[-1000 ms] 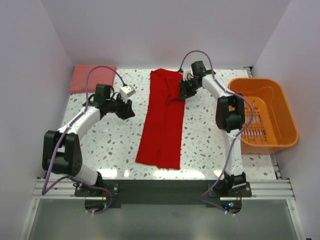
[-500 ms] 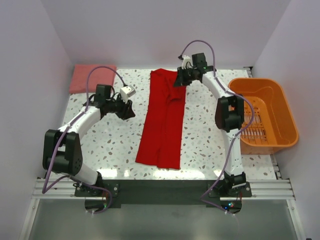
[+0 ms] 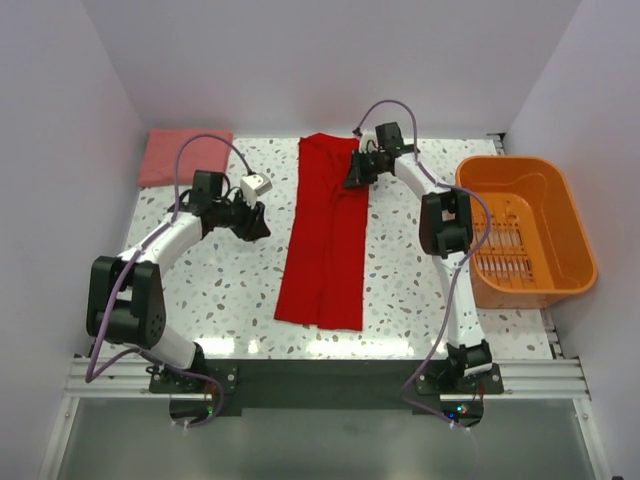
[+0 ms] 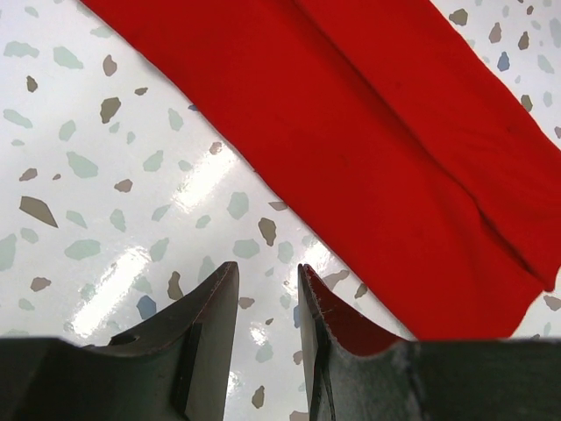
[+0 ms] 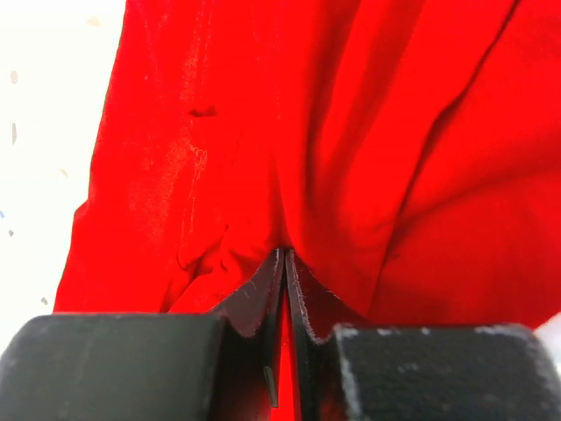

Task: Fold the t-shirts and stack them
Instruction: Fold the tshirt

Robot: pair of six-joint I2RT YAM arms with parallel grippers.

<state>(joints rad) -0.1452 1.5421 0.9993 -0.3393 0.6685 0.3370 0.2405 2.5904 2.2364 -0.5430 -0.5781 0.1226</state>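
A red t-shirt (image 3: 325, 235), folded into a long strip, lies down the middle of the table. My right gripper (image 3: 353, 172) is shut on a pinch of its cloth near the middle of its width, near the far end. In the right wrist view the closed jaws (image 5: 286, 253) grip red fabric (image 5: 210, 132) that bunches into folds. My left gripper (image 3: 258, 222) hovers over bare table just left of the shirt, jaws a little apart and empty. In the left wrist view (image 4: 267, 289) the shirt (image 4: 351, 132) lies just beyond the fingertips. A folded pink t-shirt (image 3: 185, 156) lies at the far left corner.
An orange basket (image 3: 560, 215) stands at the right edge of the table, beside the right arm. Side walls close in the table on the left, back and right. Speckled table surface (image 3: 220, 290) shows to either side of the red shirt.
My right gripper swung toward the far edge and then back left onto the shirt. The red shirt slid slightly toward the far side. The left arm has stayed still.
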